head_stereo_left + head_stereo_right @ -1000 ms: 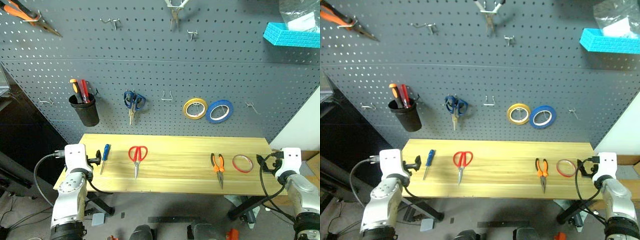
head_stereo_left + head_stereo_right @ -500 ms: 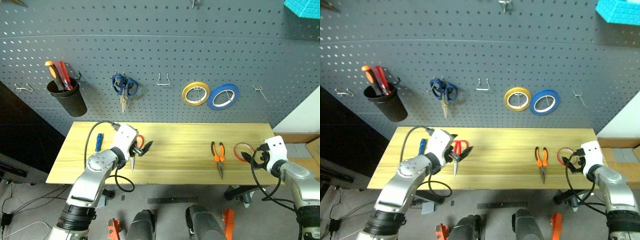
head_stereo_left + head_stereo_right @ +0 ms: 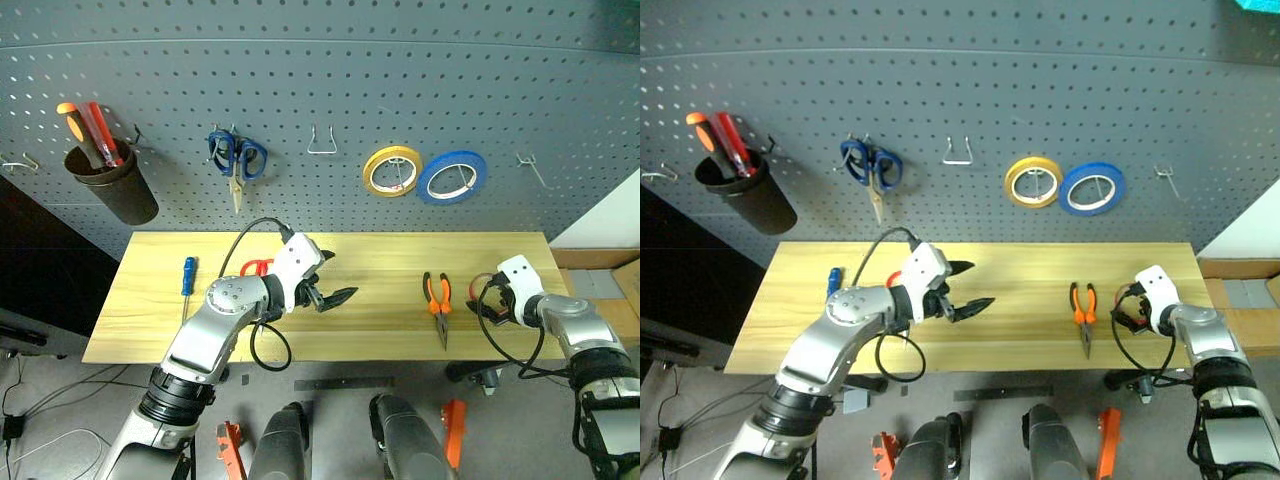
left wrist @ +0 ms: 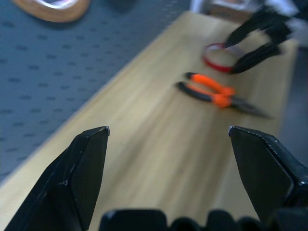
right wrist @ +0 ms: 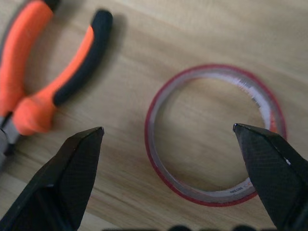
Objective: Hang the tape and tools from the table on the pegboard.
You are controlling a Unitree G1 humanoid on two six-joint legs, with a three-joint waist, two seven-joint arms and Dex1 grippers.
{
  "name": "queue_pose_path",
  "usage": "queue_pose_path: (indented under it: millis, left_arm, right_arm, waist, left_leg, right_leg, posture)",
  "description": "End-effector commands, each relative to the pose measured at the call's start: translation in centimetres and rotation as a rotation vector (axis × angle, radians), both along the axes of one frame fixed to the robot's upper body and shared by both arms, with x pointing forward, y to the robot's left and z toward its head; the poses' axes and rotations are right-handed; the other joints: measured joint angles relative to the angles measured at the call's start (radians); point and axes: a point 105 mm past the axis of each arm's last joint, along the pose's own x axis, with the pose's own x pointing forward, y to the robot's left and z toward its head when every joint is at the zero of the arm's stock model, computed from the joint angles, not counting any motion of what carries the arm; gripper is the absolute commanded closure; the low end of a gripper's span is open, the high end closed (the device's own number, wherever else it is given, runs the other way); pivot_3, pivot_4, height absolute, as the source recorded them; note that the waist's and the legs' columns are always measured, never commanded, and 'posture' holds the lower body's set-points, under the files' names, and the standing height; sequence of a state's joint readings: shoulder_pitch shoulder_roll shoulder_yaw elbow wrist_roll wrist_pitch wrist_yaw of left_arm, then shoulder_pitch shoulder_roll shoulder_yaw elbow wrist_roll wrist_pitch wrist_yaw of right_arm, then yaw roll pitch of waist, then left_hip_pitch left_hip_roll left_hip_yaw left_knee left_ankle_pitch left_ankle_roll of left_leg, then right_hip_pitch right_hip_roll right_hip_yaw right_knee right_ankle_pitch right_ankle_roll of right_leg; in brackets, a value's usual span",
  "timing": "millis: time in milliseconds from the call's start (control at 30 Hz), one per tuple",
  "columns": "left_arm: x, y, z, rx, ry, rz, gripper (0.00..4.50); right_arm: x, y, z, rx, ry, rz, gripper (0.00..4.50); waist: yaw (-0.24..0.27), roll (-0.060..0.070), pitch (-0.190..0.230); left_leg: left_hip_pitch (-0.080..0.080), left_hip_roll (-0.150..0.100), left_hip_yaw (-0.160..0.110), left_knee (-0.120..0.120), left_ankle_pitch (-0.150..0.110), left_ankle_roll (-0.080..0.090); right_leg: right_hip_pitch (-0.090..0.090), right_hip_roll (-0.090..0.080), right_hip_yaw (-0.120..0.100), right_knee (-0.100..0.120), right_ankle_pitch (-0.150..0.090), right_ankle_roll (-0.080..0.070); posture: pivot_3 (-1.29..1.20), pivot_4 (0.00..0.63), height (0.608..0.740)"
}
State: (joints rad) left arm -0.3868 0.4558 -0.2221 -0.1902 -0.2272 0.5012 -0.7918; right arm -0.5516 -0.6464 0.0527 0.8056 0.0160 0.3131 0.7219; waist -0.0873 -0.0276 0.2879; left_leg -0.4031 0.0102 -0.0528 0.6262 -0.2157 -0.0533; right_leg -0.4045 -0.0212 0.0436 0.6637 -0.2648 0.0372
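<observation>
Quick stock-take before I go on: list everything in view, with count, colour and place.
table: 1, light-yellow wood, below the pegboard
pegboard: 1, dark grey, behind the table
red tape: 1, flat on the table's right end, beside the pliers
pliers: 1, orange and black, on the table, right of centre
blue screwdriver: 1, on the table's left end
red scissors: 1, on the table, mostly hidden behind the left arm
blue scissors: 1, hanging on the pegboard
yellow tape roll: 1, on the pegboard
blue tape roll: 1, right of the yellow one
black cup: 1, on the pegboard, holds orange and red screwdrivers
left gripper: open, over the table's middle
right gripper: open, over the red tape
</observation>
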Motion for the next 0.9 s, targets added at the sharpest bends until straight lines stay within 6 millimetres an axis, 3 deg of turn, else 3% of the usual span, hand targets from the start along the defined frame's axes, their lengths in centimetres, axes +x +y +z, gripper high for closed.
queue_pose_path:
  millis: [33,100,200,567,700,900]
  left_arm:
    - [-1.3,-1.0,1.3,-0.016,-0.025,-0.1,0.25]
    - [-1.6,-1.2,1.4,-0.023,-0.013,-0.12,0.25]
    - [-1.5,-1.3,1.5,-0.028,-0.011,-0.117,0.22]
    - [-2.3,-2.4,1.8,-0.036,-0.03,-0.176,0.22]
    - [-2.9,-3.3,2.4,-0.046,-0.074,-0.227,0.22]
    - [-3.6,-4.2,3.7,-0.094,-0.112,-0.289,0.22]
  right_arm:
    - [-0.2,-0.8,-0.3,-0.033,0.062,0.025,0.0]
    - [-0.3,-1.0,-0.8,-0.069,0.102,0.04,0.0]
    - [-0.4,-1.3,-1.3,-0.129,0.132,0.056,0.65]
    - [-1.5,-0.9,-3.2,-0.238,0.239,0.174,4.32]
    - [-2.1,-0.7,-3.5,-0.202,0.242,0.183,4.47]
    - [-3.3,-2.3,-0.8,-0.201,0.075,0.14,4.47]
  waist:
    - [0.0,0.0,0.003]
    - [-0.001,0.0,0.003]
    - [0.0,-0.001,0.004]
    - [0.001,-0.006,0.003]
    - [0.002,-0.008,0.002]
    - [0.007,-0.007,0.003]
  left_leg:
    - [0.0,0.0,0.0,0.0,0.0,0.0]
    - [0.0,0.0,0.0,0.0,0.0,0.0]
    - [0.0,0.0,0.001,0.001,0.0,0.0]
    - [0.0,0.0,0.0,0.004,0.0,0.0]
    - [0.001,0.0,0.0,0.004,0.0,-0.001]
    - [0.0,0.0,-0.001,0.003,0.0,-0.001]
  right_leg:
    - [0.0,0.0,0.0,0.0,0.0,-0.001]
    - [0.0,0.0,0.0,0.0,0.0,-0.001]
    - [0.0,0.0,0.001,0.0,0.0,0.001]
    - [0.002,0.0,0.001,-0.001,0.002,0.005]
    - [0.002,0.0,0.001,-0.001,0.002,0.005]
    - [0.002,0.0,0.001,-0.001,0.002,0.005]
  posture:
    - [-0.12,0.305,0.74]
    - [-0.11,0.303,0.74]
    - [-0.1,0.303,0.74]
    - [-0.12,0.29,0.74]
    - [-0.13,0.288,0.74]
    - [-0.16,0.299,0.74]
